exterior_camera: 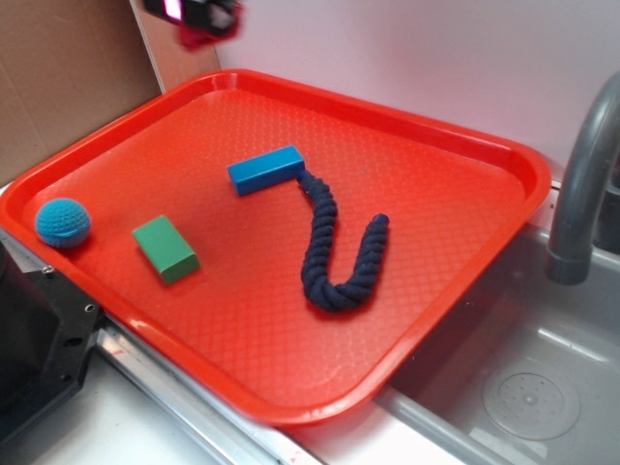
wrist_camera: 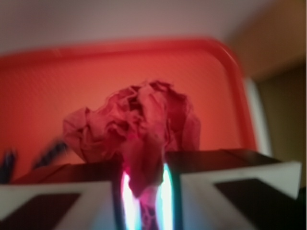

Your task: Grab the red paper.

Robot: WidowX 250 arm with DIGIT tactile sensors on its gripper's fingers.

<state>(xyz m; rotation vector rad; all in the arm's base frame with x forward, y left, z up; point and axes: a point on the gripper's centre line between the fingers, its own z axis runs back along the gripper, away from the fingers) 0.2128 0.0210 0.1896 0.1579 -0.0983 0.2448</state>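
We see one crumpled dark crimson red paper (wrist_camera: 139, 127) pinched between the gripper's (wrist_camera: 144, 191) fingers (wrist_camera: 230, 191) above the tray (exterior_camera: 484, 184), which carries one ball (exterior_camera: 63, 222), two blocks, one rope (exterior_camera: 341, 257).

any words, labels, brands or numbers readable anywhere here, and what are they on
None can be read in either view.
The orange-red tray, blue block, green block, blue knitted ball and dark rope carry no print.
The gripper, shut on the red paper, shows no label; the wrist view is blurred.
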